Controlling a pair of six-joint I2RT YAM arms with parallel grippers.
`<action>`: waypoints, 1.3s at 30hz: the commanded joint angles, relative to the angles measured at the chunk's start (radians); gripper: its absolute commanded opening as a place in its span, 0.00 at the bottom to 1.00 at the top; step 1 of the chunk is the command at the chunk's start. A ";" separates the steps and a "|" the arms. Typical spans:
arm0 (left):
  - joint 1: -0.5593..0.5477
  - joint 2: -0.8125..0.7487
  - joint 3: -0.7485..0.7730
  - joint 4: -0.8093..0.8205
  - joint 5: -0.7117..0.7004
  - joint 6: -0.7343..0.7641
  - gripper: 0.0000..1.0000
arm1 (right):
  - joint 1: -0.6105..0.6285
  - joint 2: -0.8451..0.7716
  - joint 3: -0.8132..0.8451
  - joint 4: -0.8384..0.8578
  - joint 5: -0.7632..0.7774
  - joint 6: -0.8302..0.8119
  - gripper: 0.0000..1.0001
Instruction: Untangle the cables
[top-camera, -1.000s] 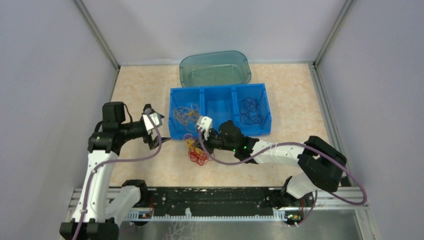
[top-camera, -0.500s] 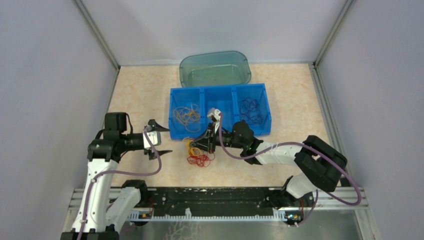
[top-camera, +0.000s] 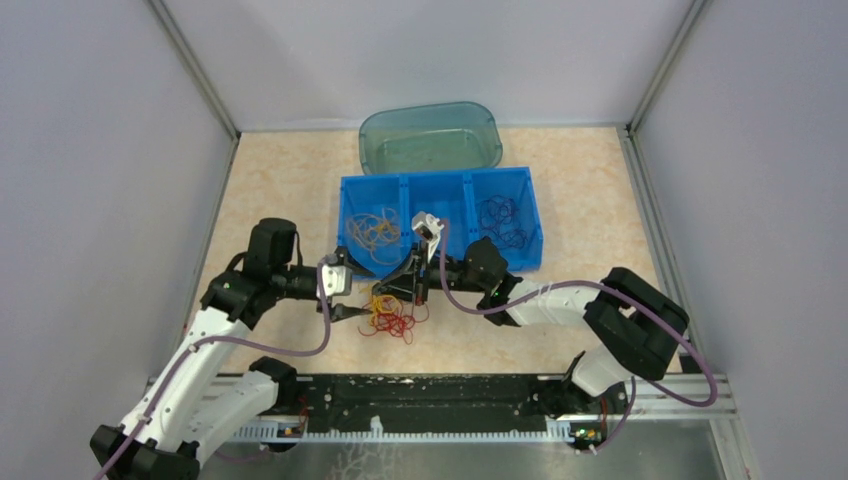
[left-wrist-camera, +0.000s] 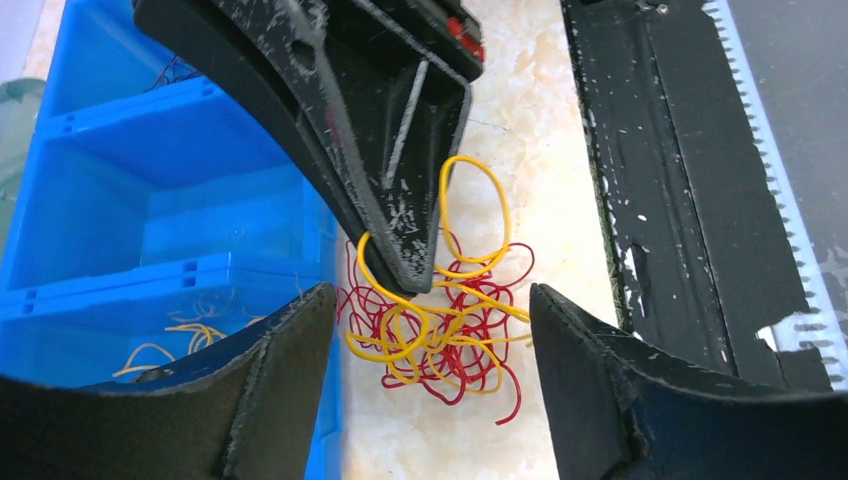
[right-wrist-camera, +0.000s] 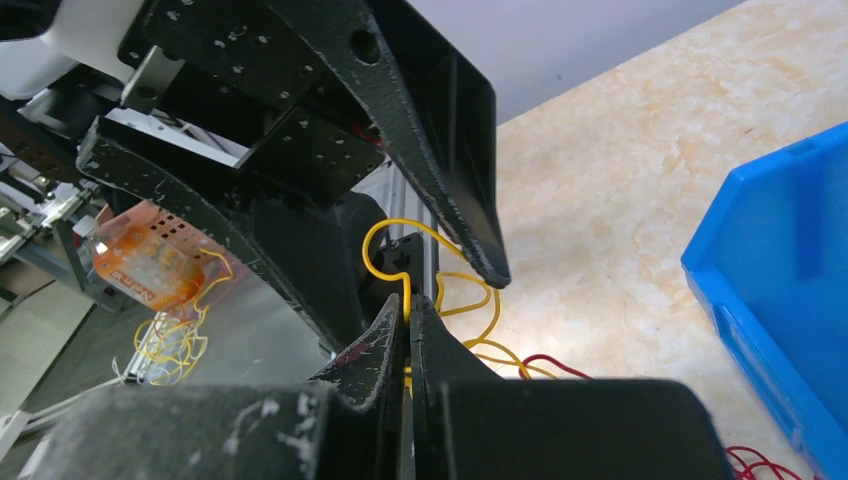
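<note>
The cables (top-camera: 396, 322) form a small clump, yellow loops hanging from my right gripper above red loops on the table just in front of the blue bin. In the left wrist view the clump (left-wrist-camera: 470, 345) sits between the spread fingers of my left gripper (left-wrist-camera: 430, 345), which is open and touches nothing. My left gripper (top-camera: 360, 298) is at the clump's left side. My right gripper (top-camera: 388, 297) comes from the right, its tip raised well above the table. In the right wrist view it (right-wrist-camera: 408, 305) is shut on a yellow strand (right-wrist-camera: 385, 232), which loops up from between its fingers.
A blue three-compartment bin (top-camera: 440, 180) stands behind the clump, with yellow strands (top-camera: 372, 232) in its left cell and dark strands (top-camera: 500, 222) in its right cell. A teal tub (top-camera: 430, 137) is behind it. A black rail (top-camera: 420, 395) runs along the near edge.
My left arm has swung right, bringing its open gripper from well left of the bin up to the clump. My right gripper has risen, shut, holding up the yellow cable.
</note>
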 joint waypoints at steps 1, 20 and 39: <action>-0.024 -0.007 -0.016 0.127 -0.051 -0.108 0.72 | -0.006 -0.018 0.045 0.069 -0.031 0.002 0.00; -0.039 0.003 -0.005 0.111 -0.114 -0.085 0.13 | -0.007 -0.139 0.022 -0.016 0.009 -0.048 0.14; -0.040 0.050 0.241 0.227 -0.057 -0.454 0.01 | 0.013 -0.397 -0.171 0.034 0.240 -0.258 0.77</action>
